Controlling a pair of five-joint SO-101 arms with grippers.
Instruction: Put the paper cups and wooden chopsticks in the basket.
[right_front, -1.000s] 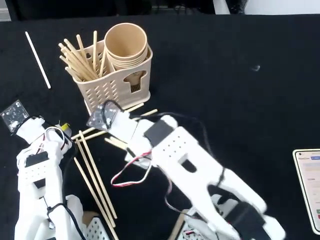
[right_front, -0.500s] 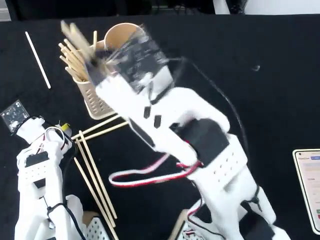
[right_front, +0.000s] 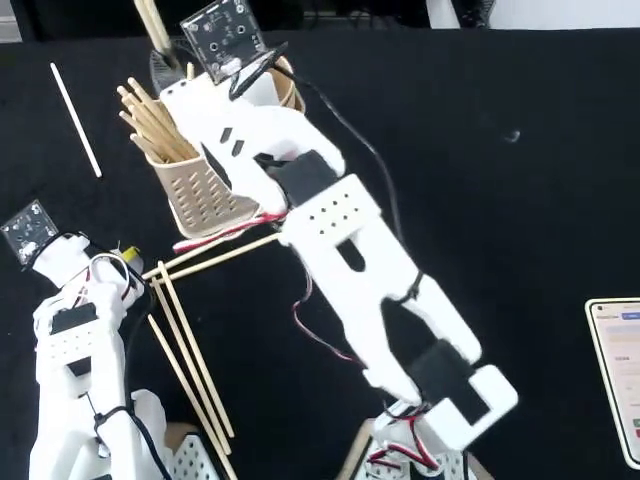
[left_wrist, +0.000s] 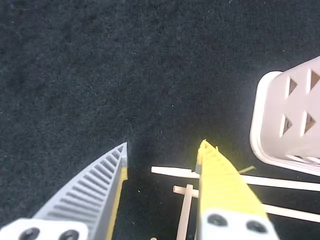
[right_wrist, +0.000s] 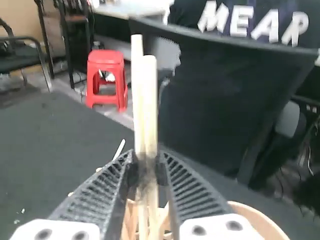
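Swinging up from the low spot in front of the beige slotted plastic basket (right_front: 200, 190) where it was a second ago, the right arm now stands over that basket, near the far left corner of the black cloth surface (right_front: 500, 200). Its right pincer (right_wrist: 145, 167) has come up pressed together on a pair of pale wooden chopsticks (right_wrist: 142, 100), so we judge the pick is done and only the drop remains. The left arm has not moved at the near left edge. Its left pincer (left_wrist: 163, 145) hangs spread over the ends of the loose wooden chopsticks (right_front: 190, 350) lying on the surface, pinching nothing.

The held pair stands nearly upright, its long axis running up and down. The free ends point up, leaning slightly toward the far left corner in the high view, and the lower ends reach down among the bundle of wooden chopsticks (right_front: 150, 120) already in the basket. That bundle fans out toward the left edge. Beside it in the same basket sits the stack of tan paper cups (right_front: 288, 92), mouth up and partly behind the arm.

Several loose chopsticks remain. Two lie just in front of the basket, roughly along its front, and others run from there toward the near edge. One thin pale stick (right_front: 75, 105) lies apart near the far left corner. We judge the task well along, not finished.
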